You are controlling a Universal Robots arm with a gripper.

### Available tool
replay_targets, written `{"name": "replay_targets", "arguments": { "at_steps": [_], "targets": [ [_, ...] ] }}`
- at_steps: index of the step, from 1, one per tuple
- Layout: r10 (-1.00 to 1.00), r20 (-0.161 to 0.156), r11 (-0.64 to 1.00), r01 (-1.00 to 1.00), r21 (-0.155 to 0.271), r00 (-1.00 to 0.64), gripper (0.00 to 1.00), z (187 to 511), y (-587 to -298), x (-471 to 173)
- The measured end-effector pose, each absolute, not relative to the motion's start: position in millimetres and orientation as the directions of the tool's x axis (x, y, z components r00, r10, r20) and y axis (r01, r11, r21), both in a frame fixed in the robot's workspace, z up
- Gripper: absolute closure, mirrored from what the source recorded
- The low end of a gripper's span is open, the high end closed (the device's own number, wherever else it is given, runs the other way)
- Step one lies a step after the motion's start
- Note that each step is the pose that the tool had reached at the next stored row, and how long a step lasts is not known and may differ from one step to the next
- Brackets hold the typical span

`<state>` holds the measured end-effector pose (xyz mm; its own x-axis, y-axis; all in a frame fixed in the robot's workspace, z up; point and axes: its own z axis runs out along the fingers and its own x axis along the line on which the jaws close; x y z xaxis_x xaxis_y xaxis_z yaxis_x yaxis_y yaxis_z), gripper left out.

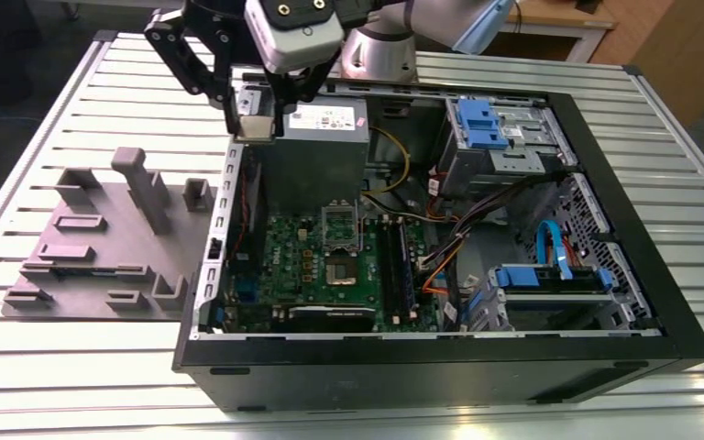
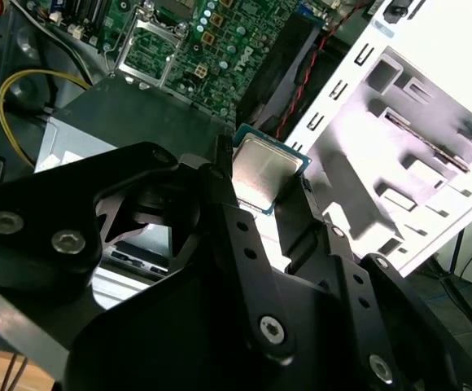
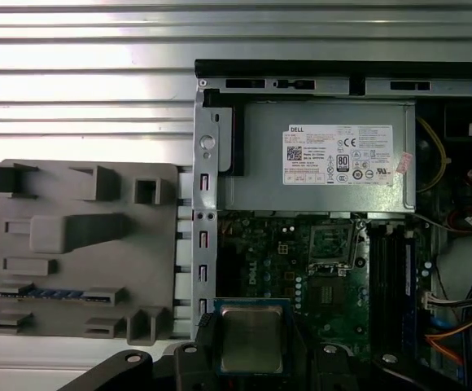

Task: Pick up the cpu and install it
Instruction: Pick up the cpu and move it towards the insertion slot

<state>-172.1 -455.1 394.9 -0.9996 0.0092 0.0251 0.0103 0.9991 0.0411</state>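
Observation:
The cpu [image 3: 251, 338] is a small square chip with a silvery top and a thin blue-green rim. My gripper [image 3: 251, 346] is shut on it, one black finger on each side. In the second wrist view the cpu [image 2: 264, 171] sits tilted between the fingers [image 2: 220, 191] of the gripper [image 2: 264, 186]. In the exterior view the gripper [image 1: 258, 119] hangs with the cpu [image 1: 254, 128] above the back corner of the open computer case [image 1: 597, 165], on the exterior view's left. The motherboard's socket [image 1: 342, 270] lies lower in the case, apart from the chip, with its metal frame [image 1: 341, 220] raised.
A large grey box with a white label [image 1: 322, 137] sits right under the gripper. A grey fixture block [image 1: 107, 238] with slots and posts stands on the slatted table [image 1: 34, 367], outside the case wall. Cables [image 1: 450, 238] and blue drive bays [image 1: 548, 275] fill the case's other side.

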Motion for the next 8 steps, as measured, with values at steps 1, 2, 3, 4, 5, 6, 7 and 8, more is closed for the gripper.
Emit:
{"name": "replay_targets", "arguments": {
  "at_steps": [1, 2, 3, 4, 5, 6, 7, 8],
  "targets": [
    [0.009, 0.025, 0.999, 0.010, 0.041, -1.000, 0.55, 394.9, -455.0, -171.5],
    [0.009, 0.025, 0.999, 0.010, 0.041, -1.000, 0.55, 394.9, -455.1, -170.9],
    [0.009, 0.025, 0.999, 0.010, 0.041, -1.000, 0.55, 394.9, -455.1, -170.4],
    [0.009, 0.025, 0.999, 0.010, 0.041, -1.000, 0.55, 394.9, -455.1, -169.9],
    [0.009, 0.025, 0.999, 0.010, 0.041, -1.000, 0.55, 394.9, -455.1, -169.5],
    [0.009, 0.025, 0.999, 0.010, 0.041, -1.000, 0.55, 394.9, -455.1, -169.2],
    [0.009, 0.025, 0.999, 0.010, 0.041, -1.000, 0.55, 394.9, -455.0, -168.8],
    [0.009, 0.025, 0.999, 0.010, 0.041, -1.000, 0.55, 394.9, -455.0, -168.4]
  ]
}}
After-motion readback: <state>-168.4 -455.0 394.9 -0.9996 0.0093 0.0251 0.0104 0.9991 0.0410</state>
